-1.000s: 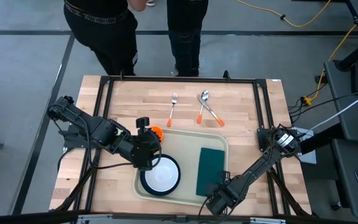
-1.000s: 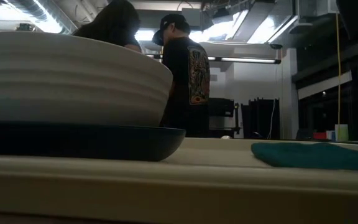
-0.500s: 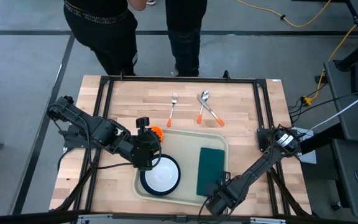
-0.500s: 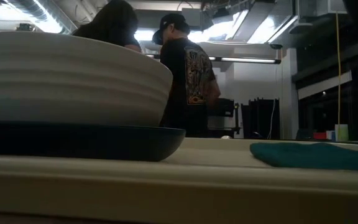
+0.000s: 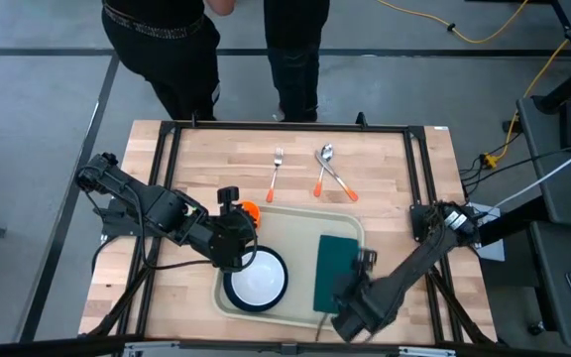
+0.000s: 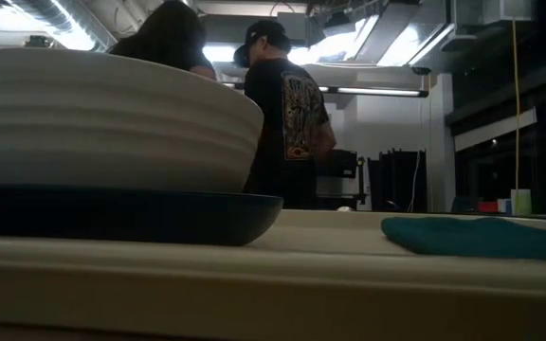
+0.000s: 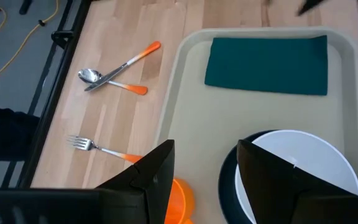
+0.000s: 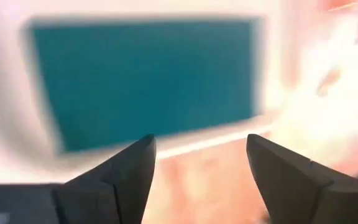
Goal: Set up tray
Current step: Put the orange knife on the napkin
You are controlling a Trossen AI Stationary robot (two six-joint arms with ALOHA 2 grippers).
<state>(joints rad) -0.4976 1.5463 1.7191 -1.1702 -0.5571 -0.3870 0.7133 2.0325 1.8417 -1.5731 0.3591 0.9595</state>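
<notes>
Tray (image 5: 290,220) flat on the tabletop (image 5: 206,164), toward its near edge. Inside the tray: green napkin (image 5: 335,271) on the right, white bowl (image 5: 257,282) on a dark plate (image 5: 232,294) on the left. Beyond the tray: fork (image 5: 276,170), spoon (image 5: 323,167). Left claw (image 7: 204,177) spread, empty, over the tray's left rim beside the bowl. Right claw (image 8: 201,171) spread, empty, above the tray's near right corner, napkin ahead.
</notes>
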